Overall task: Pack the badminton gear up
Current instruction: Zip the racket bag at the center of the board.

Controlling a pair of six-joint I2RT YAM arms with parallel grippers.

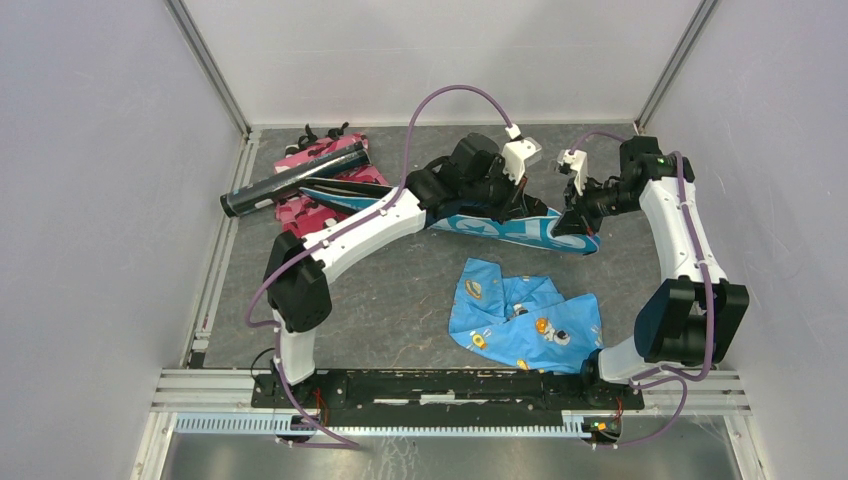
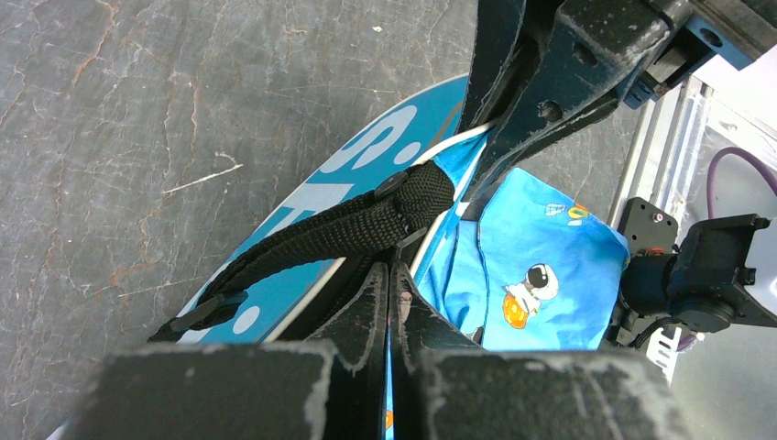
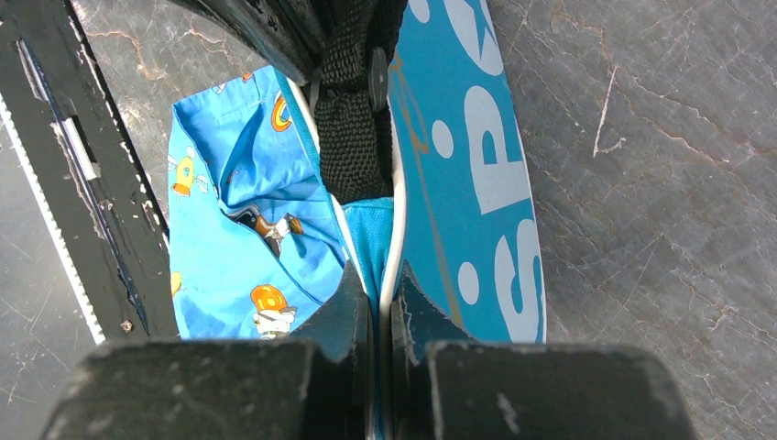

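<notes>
The blue SPORT cover (image 1: 500, 230) lies across the middle of the table, its contents hidden. The black tube (image 1: 295, 180) rests across the pink bag (image 1: 310, 212) in the far-left corner. Both arms reach forward; the right gripper (image 3: 383, 275) pinches the cover's rim and the left gripper is shut at the black zip, fingers pressed together.

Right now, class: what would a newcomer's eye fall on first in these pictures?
The blue SPORT cover at mid-table, pinched at its edge by the right end effector. Next, the bright cartoon cloth crumpled nearer the bases, and the black tube lying across the pink bag at the far left.
</notes>
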